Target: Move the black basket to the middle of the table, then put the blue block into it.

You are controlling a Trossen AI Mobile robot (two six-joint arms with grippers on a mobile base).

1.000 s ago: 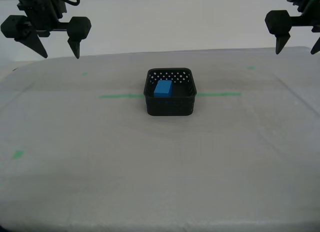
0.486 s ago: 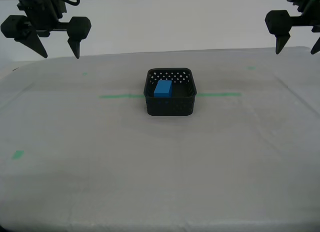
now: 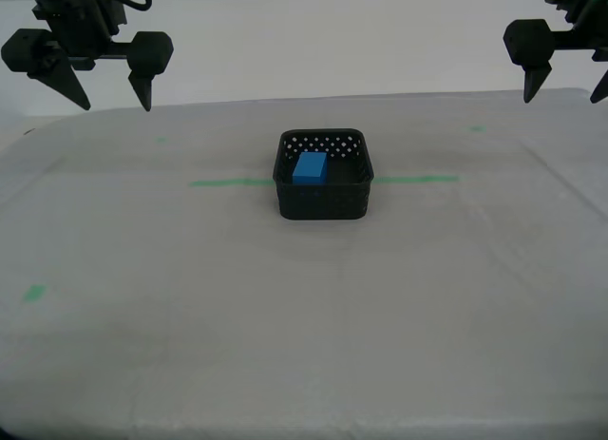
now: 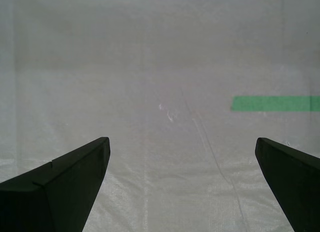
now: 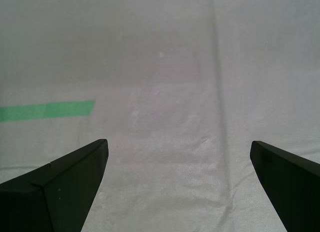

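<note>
1. Nearest: bare grey-white cloth of the table, with a small green tape bit toward the exterior view's left.
2. Mid-table: the black basket upright, straddling the long green tape line (tape showing on both sides of it).
3. Inside the basket: the blue block, lying on the floor nearer the wall on the exterior view's left.
4. Farthest, raised well above the cloth: two arms at the exterior view's upper corners; which is first and which second, impossible to tell from the wrist views.
5. My first gripper: jaws spread wide, nothing between them, only cloth and a tape end below.
6. My second gripper: likewise spread wide and empty over cloth and tape.
</note>
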